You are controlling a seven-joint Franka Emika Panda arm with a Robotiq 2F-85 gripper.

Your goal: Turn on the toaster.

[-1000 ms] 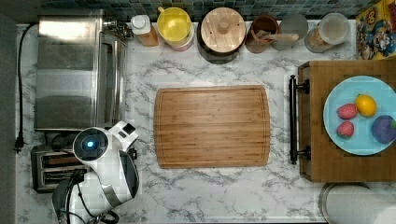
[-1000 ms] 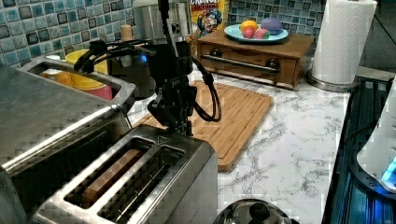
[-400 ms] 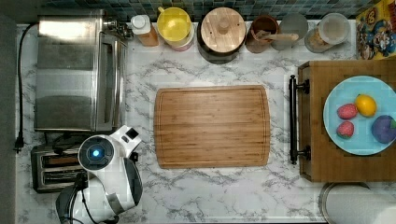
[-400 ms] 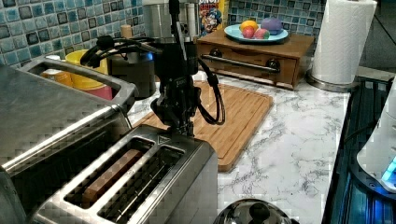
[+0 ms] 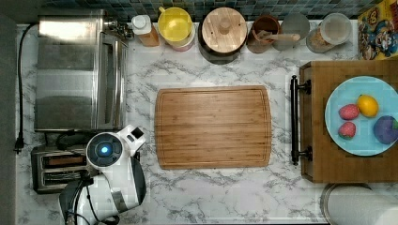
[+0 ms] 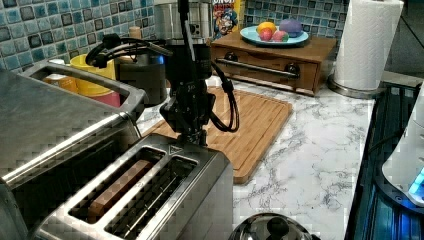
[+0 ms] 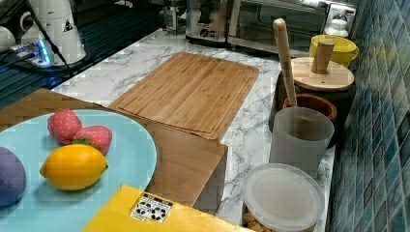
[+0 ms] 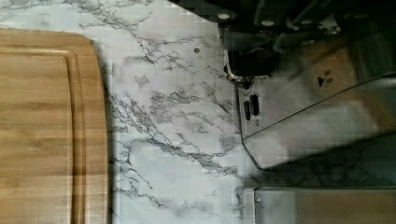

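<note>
left view: tool (image 6: pixel 192 136) hangs at toaster's (image 6: pixel 150 195) far end, seemingly touching; finger spread cannot be told.

Tool (image 8: pixel 247 70) at toaster (image 8: pixel 317 116) end; cutting board (image 8: pixel 46 130) well apart on marble counter (image 8: pixel 173 140).

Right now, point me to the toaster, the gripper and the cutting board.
toaster (image 6: pixel 150 192): left view, steel top between the two slots.
gripper (image 6: pixel 196 136): left view, fingertips at the toaster's far end.
cutting board (image 5: pixel 213 126): top view, middle of the wood.
</note>
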